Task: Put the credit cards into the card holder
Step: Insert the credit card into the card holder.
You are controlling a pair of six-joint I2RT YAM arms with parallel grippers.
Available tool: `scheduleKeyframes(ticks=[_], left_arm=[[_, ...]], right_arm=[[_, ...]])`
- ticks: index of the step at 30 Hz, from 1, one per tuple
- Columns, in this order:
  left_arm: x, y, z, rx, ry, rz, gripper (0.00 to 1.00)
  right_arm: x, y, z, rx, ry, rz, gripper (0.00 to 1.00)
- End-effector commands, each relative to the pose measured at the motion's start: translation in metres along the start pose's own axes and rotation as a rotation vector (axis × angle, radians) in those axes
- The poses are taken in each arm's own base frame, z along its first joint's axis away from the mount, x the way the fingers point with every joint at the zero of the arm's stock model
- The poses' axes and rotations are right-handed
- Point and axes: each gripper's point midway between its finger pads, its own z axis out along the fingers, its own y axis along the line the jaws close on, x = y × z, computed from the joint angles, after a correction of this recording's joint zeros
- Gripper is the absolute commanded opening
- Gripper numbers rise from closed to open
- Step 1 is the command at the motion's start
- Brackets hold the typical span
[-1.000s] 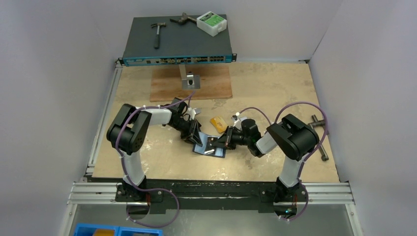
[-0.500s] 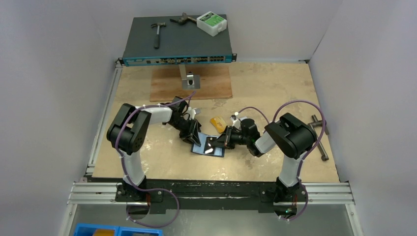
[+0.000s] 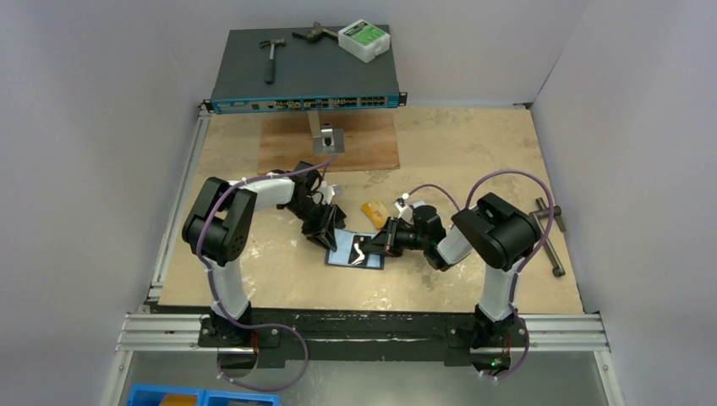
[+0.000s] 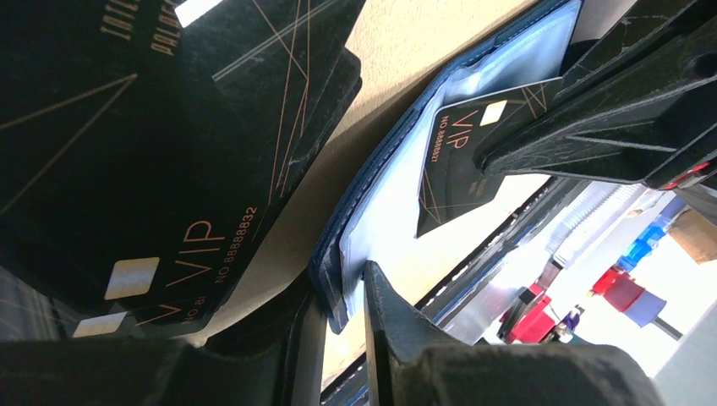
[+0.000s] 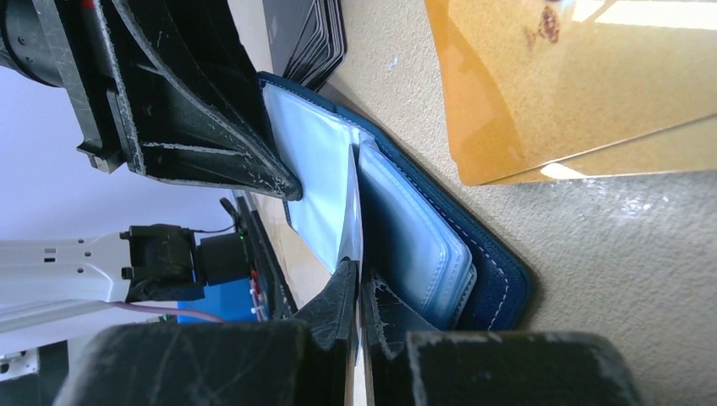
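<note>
Since 1 second ago your right hand, clamped on the black card, has barely moved. The card is entering the card holder, which the left hand pinches open on the bench.

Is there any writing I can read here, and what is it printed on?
"VIP" and "NO 8888832": a card in the black stack beside the card holder.
"VIP" and "NO 8888…", last digits unclear: the black card pinched by the right fingers over the card holder.
Pale lettering at the picture's top edge on the black stack: cut off, not readable.
Labels on the network switch and the white box: too small to read.
</note>
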Motion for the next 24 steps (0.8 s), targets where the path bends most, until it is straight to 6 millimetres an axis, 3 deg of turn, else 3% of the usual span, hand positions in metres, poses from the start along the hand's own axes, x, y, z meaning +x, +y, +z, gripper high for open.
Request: scheduleKeyframes(ticks=[1,11,17,24], left_arm=[[-0.004,0.012,-0.005,-0.078,0.002,0.044,0.19],[-0.003,0.002,-0.004,-0.098,-0.013,0.105,0.17],[-0.003,0.001,-0.004,-0.09,-0.013,0.106,0.17],[-0.003,0.001,-0.004,-0.089,-0.015,0.108,0.17]], right_arm=[[0.009,-0.033,-0.006,0.145,0.001,0.011,0.0],[0.001,-0.043,-0.008,0.262,-0.006,-0.003,0.22],[0.001,-0.049,-0.015,0.332,-0.007,-0.03,0.29],[-0.002,-0.042,-0.026,0.369,-0.014,-0.076,0.33]])
